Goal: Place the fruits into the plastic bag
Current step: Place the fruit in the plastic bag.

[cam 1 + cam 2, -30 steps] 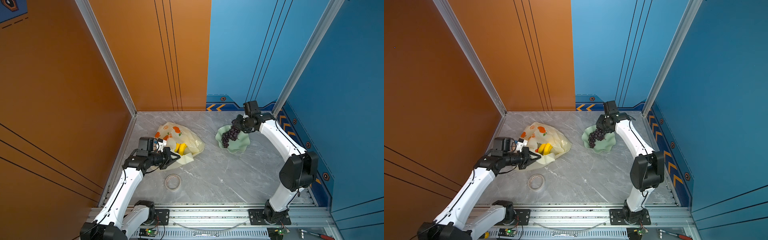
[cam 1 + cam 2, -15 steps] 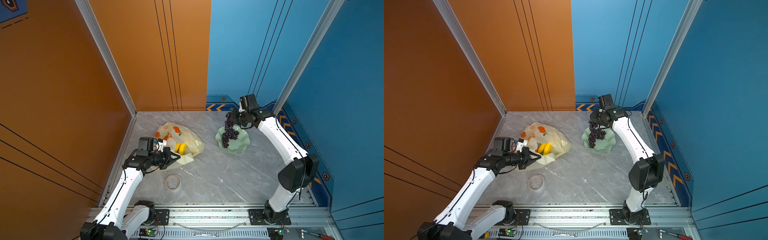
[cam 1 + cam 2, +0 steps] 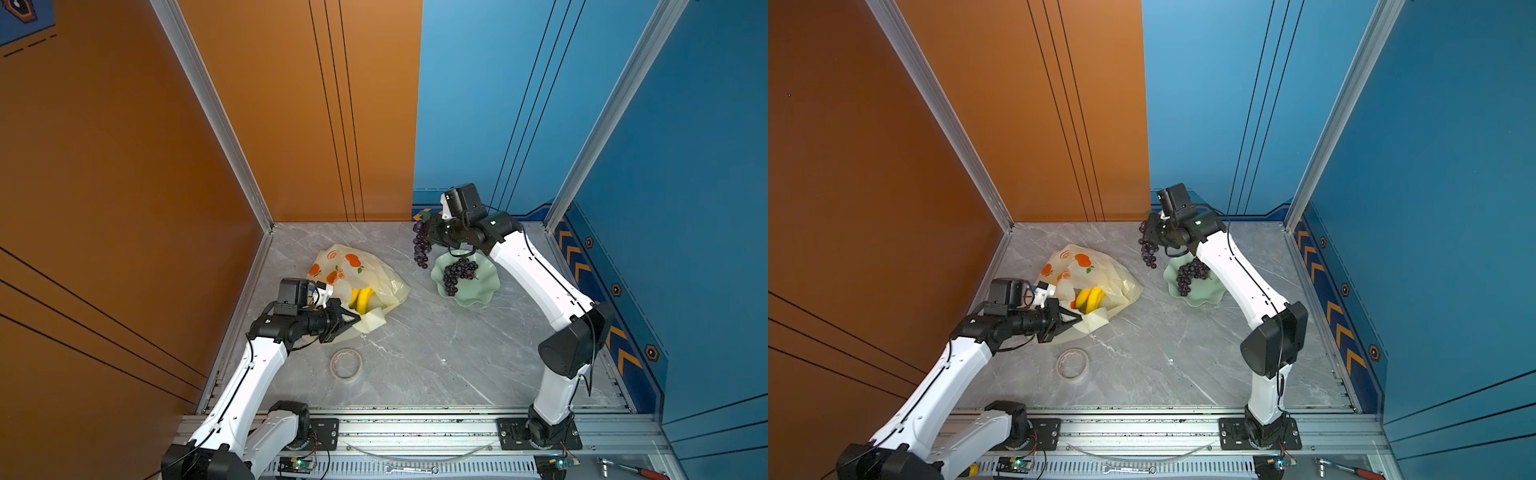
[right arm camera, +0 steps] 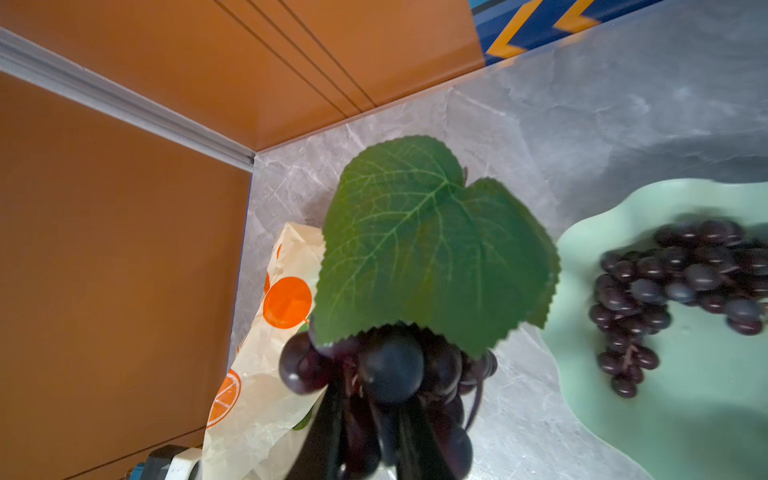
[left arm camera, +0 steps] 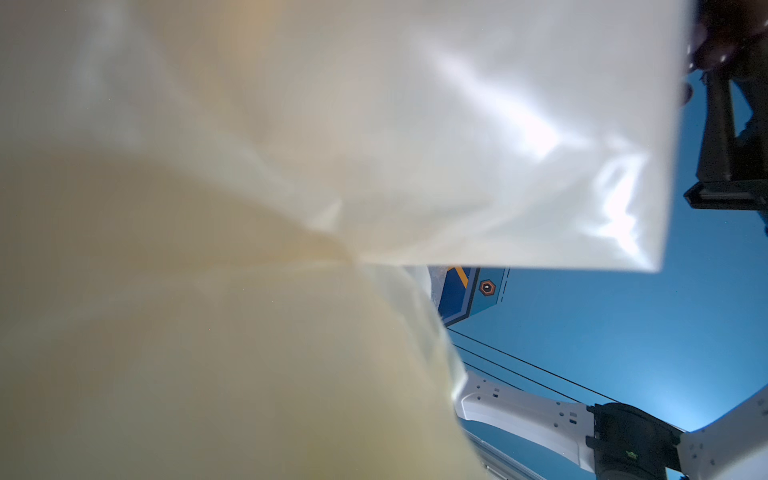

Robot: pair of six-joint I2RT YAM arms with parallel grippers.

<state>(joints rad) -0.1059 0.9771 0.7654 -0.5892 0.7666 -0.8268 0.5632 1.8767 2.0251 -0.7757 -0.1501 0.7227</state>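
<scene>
Two arms, two claws. Left claw (image 3: 354, 320) pinched shut on the near lip of the one plastic bag (image 3: 376, 272), crumpled on the counter (image 3: 436, 357) towards the orange wall, mouth gaping; in the left wrist view, little but its cream film up close. Inside the bag, one yellow banana bunch (image 3: 362, 298) showing through the opening; any other fruits in there not countable. Two bunches of dark purple grapes. Hanging bunch (image 3: 421, 248) gripped at its top by the right claw (image 3: 430, 230), dangling clear of the counter between bag and dish, one green leaf (image 4: 428, 245) spread over it in the right wrist view. Resting bunch (image 3: 457, 272) lying alone in the one pale green wavy-edged dish (image 3: 484, 298). One roll of clear tape (image 3: 345, 364) flat on the counter, near the left arm, apart from the bag.
</scene>
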